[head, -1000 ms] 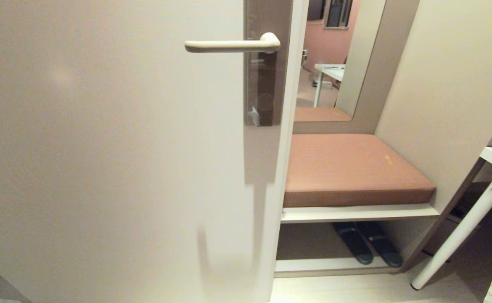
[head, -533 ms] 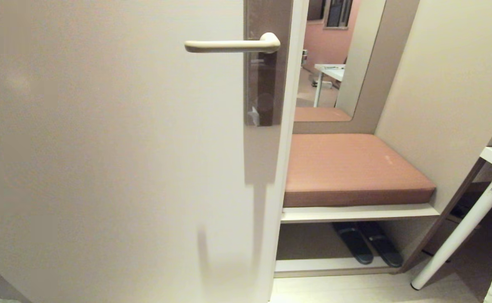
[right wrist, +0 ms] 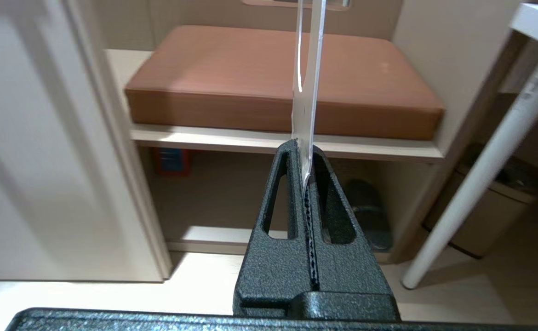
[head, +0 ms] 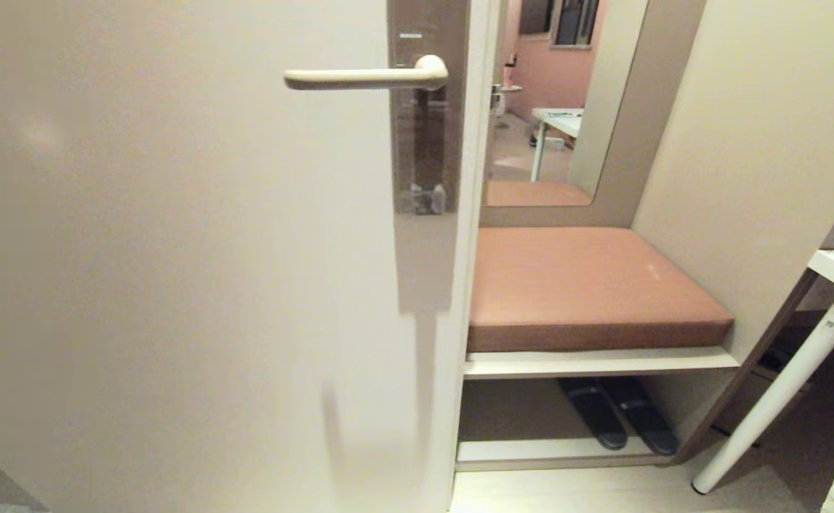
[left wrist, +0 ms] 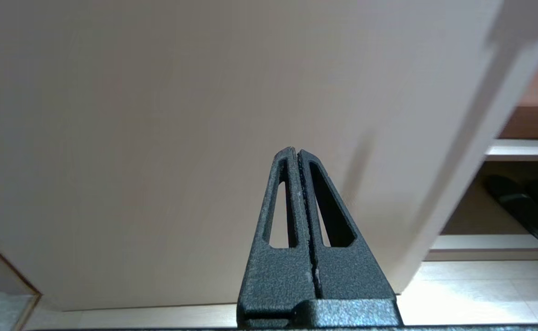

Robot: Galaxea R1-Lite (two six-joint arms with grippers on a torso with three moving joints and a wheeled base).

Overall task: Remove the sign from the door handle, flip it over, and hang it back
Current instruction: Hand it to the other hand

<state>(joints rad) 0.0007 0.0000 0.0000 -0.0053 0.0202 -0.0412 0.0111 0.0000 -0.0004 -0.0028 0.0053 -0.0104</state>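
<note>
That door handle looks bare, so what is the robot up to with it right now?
The door handle has nothing hanging on it. The right gripper has its jaws shut on the sign, a thin card seen edge-on and sticking straight out in front of the brown cushioned bench. The left gripper is closed on nothing, low in front of the door. Neither arm shows in the head view, so the sign has not yet been hung back.
</note>
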